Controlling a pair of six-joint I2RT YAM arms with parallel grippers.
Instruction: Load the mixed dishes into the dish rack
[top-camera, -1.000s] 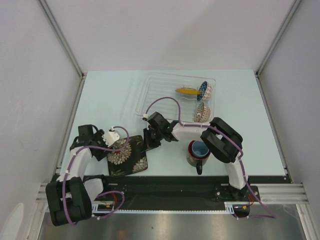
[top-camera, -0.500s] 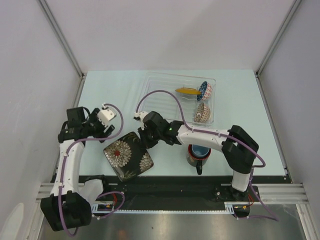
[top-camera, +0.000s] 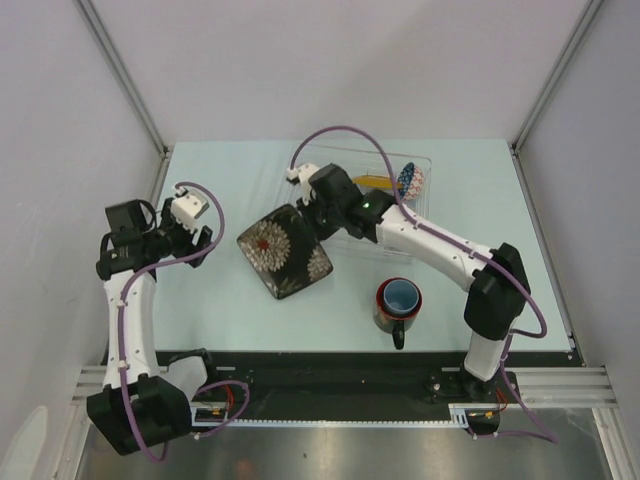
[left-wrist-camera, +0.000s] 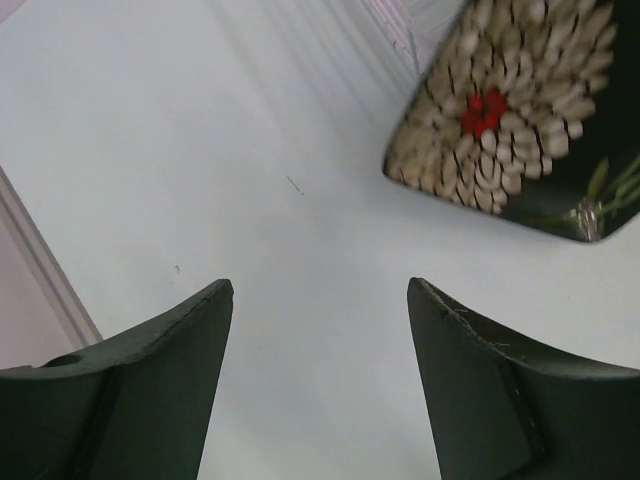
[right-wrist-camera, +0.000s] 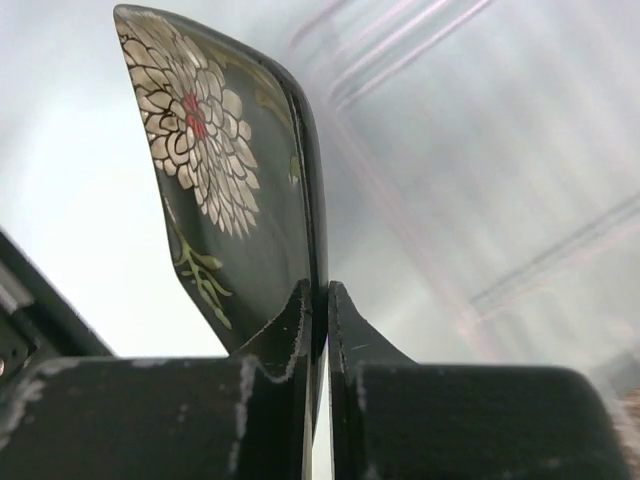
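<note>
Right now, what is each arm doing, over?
Right end effector shut on black floral plate, tilted, beside dish rack. Left end effector open, empty. Mug stands on table; nothing blocks the rack.

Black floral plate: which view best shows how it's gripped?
Right wrist: the right pincer pinches the black floral plate by its rim, seen edge-on. Top external shows the whole plate, tilted; left wrist catches just one corner.
</note>
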